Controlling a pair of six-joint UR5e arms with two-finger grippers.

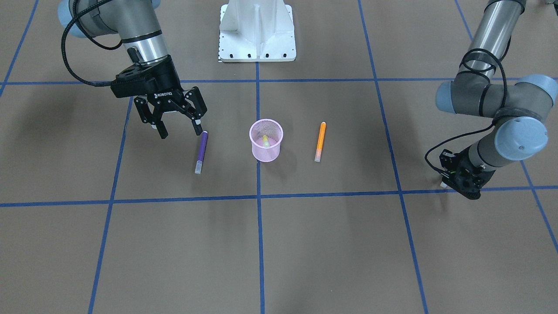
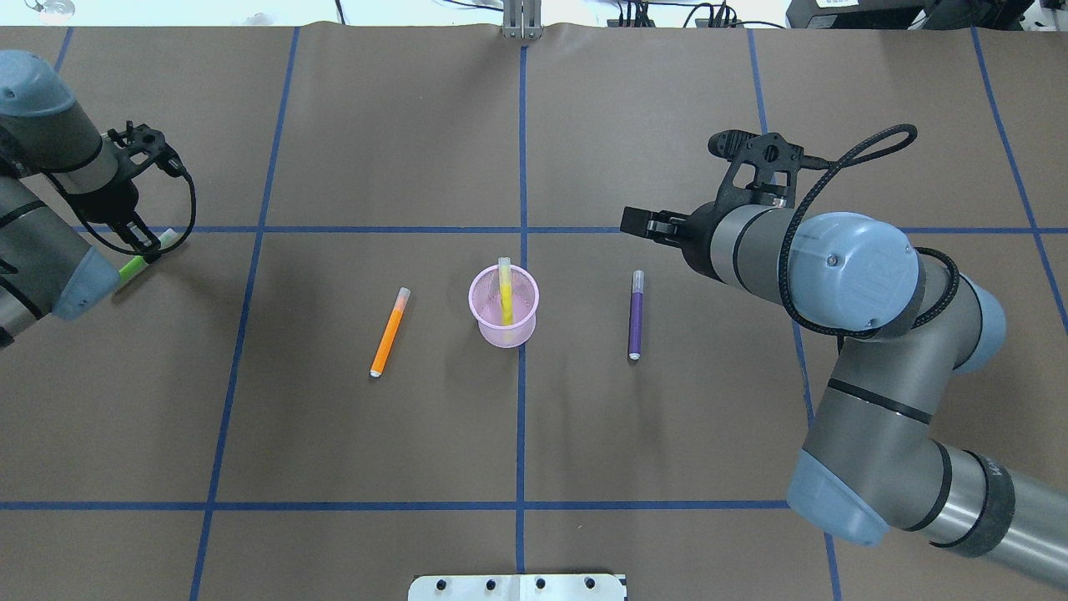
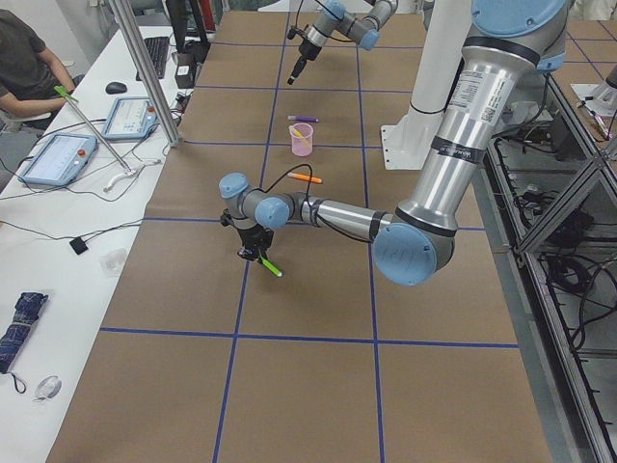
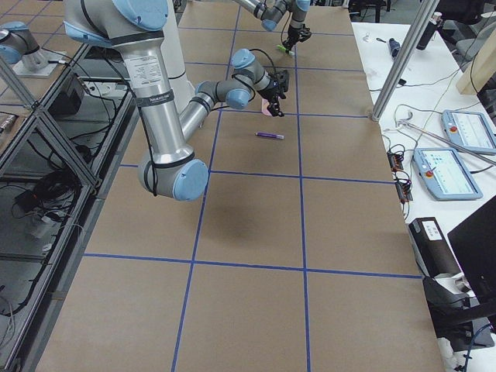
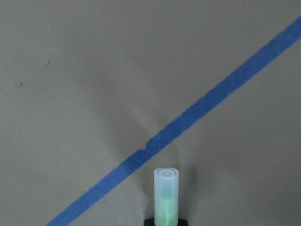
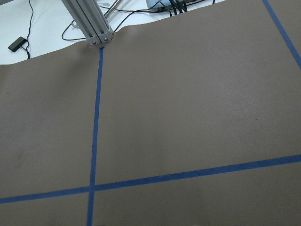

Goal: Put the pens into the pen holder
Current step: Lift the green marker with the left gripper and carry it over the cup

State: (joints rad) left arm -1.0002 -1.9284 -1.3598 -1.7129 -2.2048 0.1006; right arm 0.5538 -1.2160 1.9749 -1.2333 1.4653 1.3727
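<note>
My table cover [image 2: 667,434] is matt brown paper, marked with smooth blue tape [image 2: 523,167]. The pen holder [image 1: 266,150] is pink wire mesh; the green pen [image 5: 166,197] has a translucent, smooth plastic cap. My right gripper [image 1: 181,131] is matt black.

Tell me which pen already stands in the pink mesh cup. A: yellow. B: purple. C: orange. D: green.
A: the yellow pen leans inside the pink cup, while the purple pen and orange pen lie on the table and the green pen is in the left claw.
</note>
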